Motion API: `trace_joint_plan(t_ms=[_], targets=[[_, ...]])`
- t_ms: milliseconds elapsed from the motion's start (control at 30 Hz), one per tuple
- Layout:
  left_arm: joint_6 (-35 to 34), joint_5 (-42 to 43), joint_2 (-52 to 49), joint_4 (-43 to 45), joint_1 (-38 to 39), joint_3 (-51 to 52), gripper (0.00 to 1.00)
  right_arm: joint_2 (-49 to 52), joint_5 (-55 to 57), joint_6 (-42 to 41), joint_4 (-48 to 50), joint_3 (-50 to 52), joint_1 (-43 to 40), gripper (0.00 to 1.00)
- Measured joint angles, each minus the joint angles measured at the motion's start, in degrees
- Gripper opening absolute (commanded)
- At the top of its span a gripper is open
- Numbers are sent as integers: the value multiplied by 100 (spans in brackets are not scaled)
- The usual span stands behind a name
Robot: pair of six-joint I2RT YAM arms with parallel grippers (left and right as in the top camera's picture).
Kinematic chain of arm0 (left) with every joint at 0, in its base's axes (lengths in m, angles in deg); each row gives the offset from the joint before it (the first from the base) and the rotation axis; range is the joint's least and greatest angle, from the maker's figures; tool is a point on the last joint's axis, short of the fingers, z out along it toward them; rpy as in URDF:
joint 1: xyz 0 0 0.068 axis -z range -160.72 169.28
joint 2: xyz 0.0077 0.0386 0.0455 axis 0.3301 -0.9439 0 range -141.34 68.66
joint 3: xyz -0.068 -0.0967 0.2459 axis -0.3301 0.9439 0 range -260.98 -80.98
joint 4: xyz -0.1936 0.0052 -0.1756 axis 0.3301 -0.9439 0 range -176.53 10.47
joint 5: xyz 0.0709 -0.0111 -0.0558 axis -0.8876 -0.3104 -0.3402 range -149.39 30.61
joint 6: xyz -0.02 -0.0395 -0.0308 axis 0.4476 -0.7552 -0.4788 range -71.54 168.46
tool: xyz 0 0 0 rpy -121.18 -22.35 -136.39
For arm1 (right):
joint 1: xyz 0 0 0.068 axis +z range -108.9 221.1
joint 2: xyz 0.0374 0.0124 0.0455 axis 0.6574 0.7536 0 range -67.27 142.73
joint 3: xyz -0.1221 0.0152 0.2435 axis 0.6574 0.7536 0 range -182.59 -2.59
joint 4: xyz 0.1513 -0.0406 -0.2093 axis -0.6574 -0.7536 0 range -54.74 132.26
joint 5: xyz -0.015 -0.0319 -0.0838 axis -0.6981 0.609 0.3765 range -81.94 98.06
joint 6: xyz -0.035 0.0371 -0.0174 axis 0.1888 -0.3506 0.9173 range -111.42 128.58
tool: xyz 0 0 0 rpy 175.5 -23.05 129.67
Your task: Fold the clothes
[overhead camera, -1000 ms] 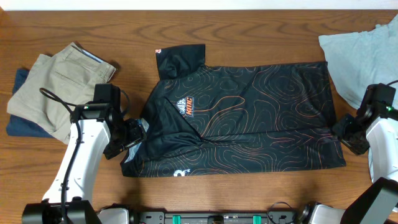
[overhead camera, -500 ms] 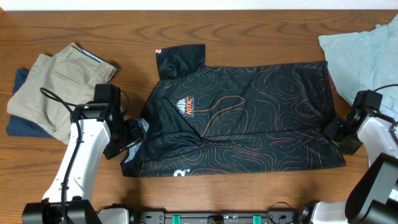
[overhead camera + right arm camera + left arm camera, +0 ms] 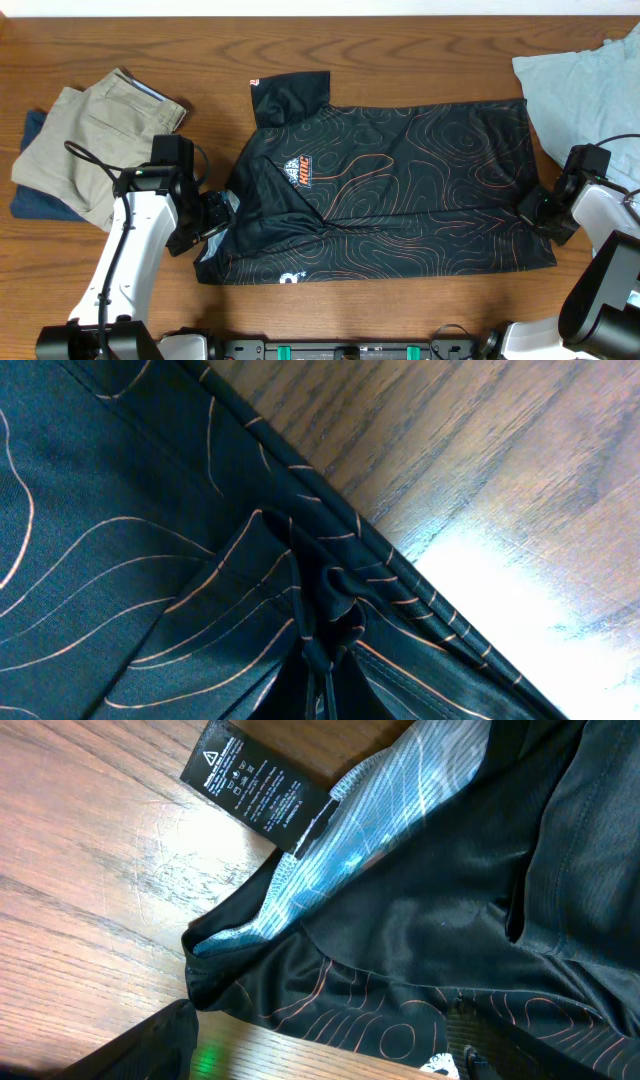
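The clothes, a black jersey (image 3: 400, 190) with orange contour lines, lie spread flat across the middle of the table. My left gripper (image 3: 214, 216) sits open at the jersey's left edge, by the collar. In the left wrist view its dark fingers (image 3: 140, 1045) stand wide apart at the bottom, with the jersey (image 3: 430, 940), its pale blue inner side (image 3: 390, 810) and a black care label (image 3: 255, 790) ahead of them. My right gripper (image 3: 531, 208) is shut on the jersey's right hem; the right wrist view shows the fabric (image 3: 330, 605) bunched into folds at the closed jaws.
Folded khaki trousers (image 3: 90, 150) lie on a dark blue garment (image 3: 28, 195) at the left. A plain light-blue shirt (image 3: 580, 90) is crumpled at the back right corner. Bare wooden table (image 3: 400, 60) runs behind the jersey.
My right gripper has moved left onto the jersey's right hem and closed on it. The left arm has not moved.
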Motion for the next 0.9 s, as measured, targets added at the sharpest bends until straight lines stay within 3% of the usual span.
trace_joint_plan(t_ms=[433, 667, 700, 767, 900], targets=[[0, 0, 0, 0, 0, 0, 81, 76, -17, 0, -938, -678, 0, 1], [0, 0, 0, 7, 0, 0, 81, 76, -33, 0, -839, -826, 0, 2], [0, -2, 0, 9, 0, 0, 81, 76, -37, 0, -745, -828, 0, 5], [0, 0, 0, 33, 0, 0, 81, 76, -44, -26, -483, -828, 0, 25], [0, 0, 0, 87, 0, 0, 81, 76, -35, -70, -205, -833, 0, 36]])
